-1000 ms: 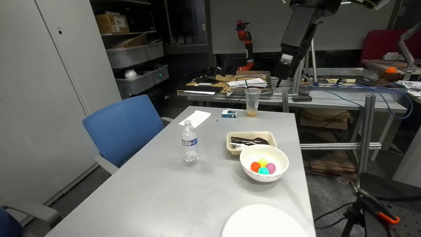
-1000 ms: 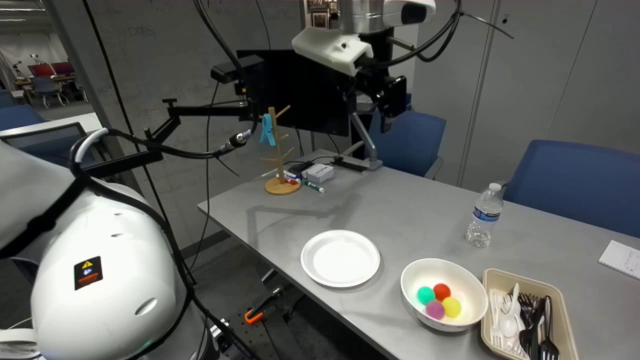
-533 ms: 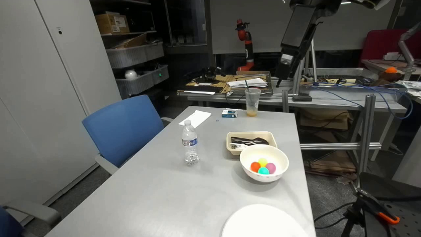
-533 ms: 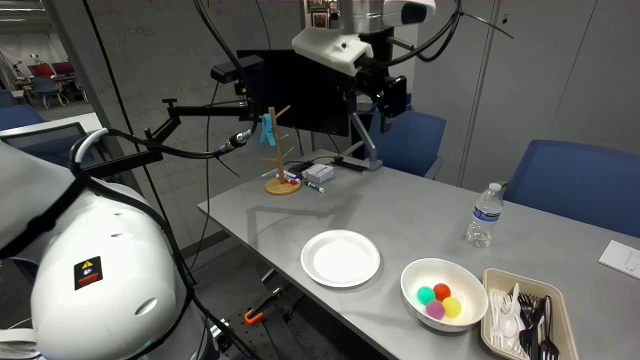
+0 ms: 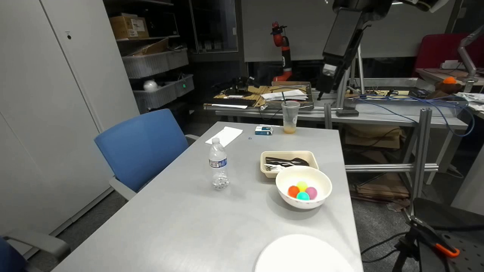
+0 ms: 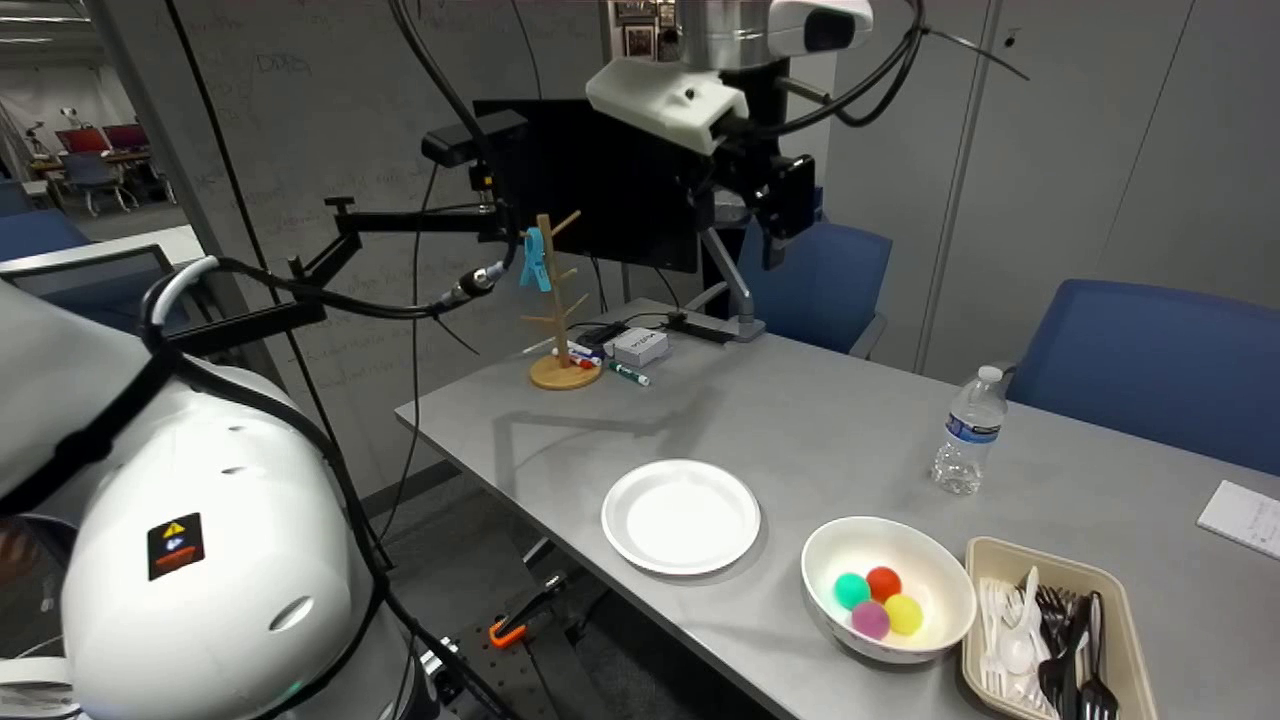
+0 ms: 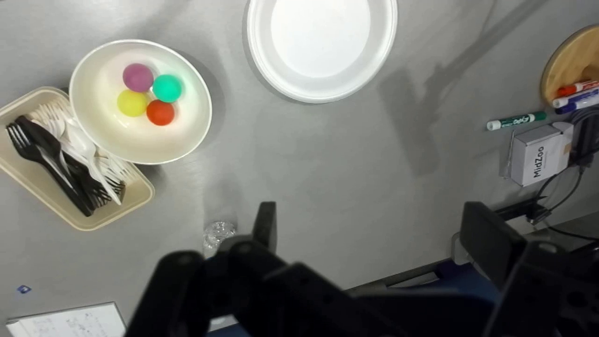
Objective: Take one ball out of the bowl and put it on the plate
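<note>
The small pink-magenta ball (image 7: 138,77) lies in the white bowl (image 7: 187,135) against a green ball (image 7: 167,88) and a yellow ball (image 7: 132,103). An orange-red ball (image 7: 160,112) lies there too. In both exterior views the pink ball (image 5: 311,193) (image 6: 870,620) shows inside the bowl (image 5: 302,206) (image 6: 945,630). The white plate (image 7: 323,37) is bare and stands beside the bowl; an exterior view shows all of it (image 6: 680,517). My gripper (image 7: 369,206) is open and empty, with its fingers wide apart. It hangs high above the table, away from bowl and plate.
A beige tray of cutlery (image 6: 1110,610) touches or nearly touches the bowl. A water bottle (image 6: 970,430) stands upright on the table. A wooden stand (image 6: 565,372), markers (image 7: 514,120), a small white box (image 7: 540,152) and a monitor (image 6: 600,180) stand at the table's far end.
The arm and gripper have shifted very slightly, slightly downward in the exterior views. The balls, bowl and plate have not moved.
</note>
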`<state>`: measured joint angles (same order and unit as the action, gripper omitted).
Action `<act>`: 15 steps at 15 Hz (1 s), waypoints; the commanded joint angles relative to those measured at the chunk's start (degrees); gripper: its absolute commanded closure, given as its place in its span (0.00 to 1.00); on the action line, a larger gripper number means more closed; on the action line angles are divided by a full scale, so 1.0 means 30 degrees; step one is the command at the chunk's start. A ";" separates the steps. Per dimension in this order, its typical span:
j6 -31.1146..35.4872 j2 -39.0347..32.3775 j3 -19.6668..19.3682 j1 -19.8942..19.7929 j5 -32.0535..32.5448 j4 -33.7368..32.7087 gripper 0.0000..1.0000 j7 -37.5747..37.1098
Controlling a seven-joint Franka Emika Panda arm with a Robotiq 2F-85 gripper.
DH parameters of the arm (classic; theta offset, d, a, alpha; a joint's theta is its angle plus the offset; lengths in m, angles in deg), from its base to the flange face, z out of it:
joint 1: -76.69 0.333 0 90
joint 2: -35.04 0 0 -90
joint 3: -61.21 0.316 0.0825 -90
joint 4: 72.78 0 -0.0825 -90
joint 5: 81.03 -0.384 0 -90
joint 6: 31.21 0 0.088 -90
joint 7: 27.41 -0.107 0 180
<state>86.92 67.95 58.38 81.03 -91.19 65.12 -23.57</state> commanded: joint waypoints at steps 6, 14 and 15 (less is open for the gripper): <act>0.2251 -0.1104 0.0255 -0.2116 0.5522 0.0045 0.00 0.0228; 0.2885 -0.1246 0.0046 -0.2312 0.5587 0.0132 0.00 0.0020; 0.2885 -0.1246 0.0046 -0.2312 0.5587 0.0132 0.00 0.0020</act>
<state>95.67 64.23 58.41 74.21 -74.35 65.61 -23.56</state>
